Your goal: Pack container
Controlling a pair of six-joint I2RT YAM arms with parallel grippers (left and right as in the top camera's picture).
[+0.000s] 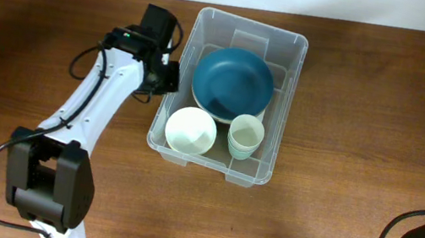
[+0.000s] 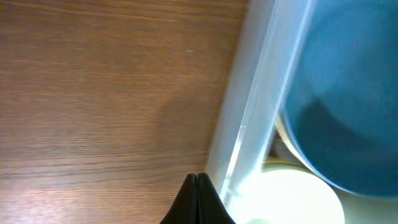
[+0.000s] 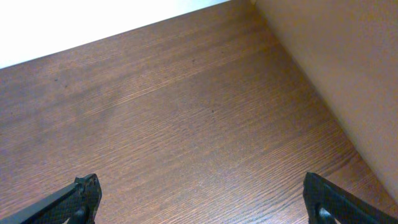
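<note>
Overhead: container [image 1: 285,79] sits mid-width on the table [image 1: 333,223], close to the far edge, slightly skewed to the table edges. It stands upright with its open top facing up.

Contents:
- blue bowl [image 1: 233,82] fills the far half. A pale rim shows under its near-left edge; can't tell what that is.
- white bowl [image 1: 190,129] is in the near-left corner, just beside the blue bowl.
- pale green cups [image 1: 246,135], nested in a stack, stand upright just right of the white bowl, near the near wall.

Left gripper [image 1: 169,78] is outside the container, right against the middle of its left long wall. In the left wrist view the fingers [image 2: 189,202] are pressed together tip to tip with no gap and nothing visible between them. The tips sit just beside the clear rim; can't tell whether they touch it. Blue bowl and white bowl show through the wall on that side.

Right gripper [image 3: 199,186] is well away from the container, at the far-right corner of the table and partly cut off in the overhead view. In the right wrist view the jaws are spread wide, one finger at each lower corner of the frame, with only bare wood between them. It's holding nothing.
</note>
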